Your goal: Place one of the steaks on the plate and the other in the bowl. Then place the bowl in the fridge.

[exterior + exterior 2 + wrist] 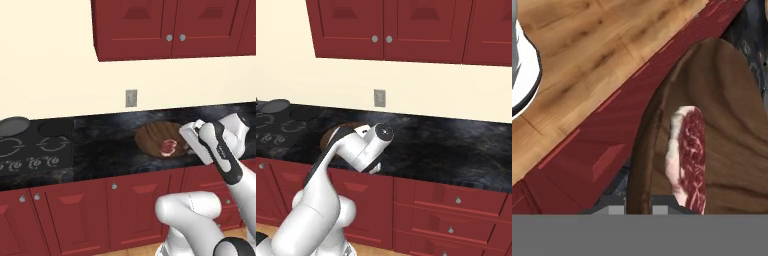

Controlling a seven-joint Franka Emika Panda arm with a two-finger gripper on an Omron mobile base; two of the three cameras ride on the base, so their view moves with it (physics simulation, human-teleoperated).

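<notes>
Wooden bowl (722, 115) edge-on; steak (688, 155) cut off; gripper (637, 207) barely visible.

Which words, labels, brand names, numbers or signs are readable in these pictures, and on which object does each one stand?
There is no readable text.
Stove: pale marks around the knobs, too small and blurred to read.
Wall plate: blank.
Bowl, steak, cabinets: no writing.

White arm bent low and forward, pincer (638, 207) (jaws closed tight) at wrist's end.
</notes>
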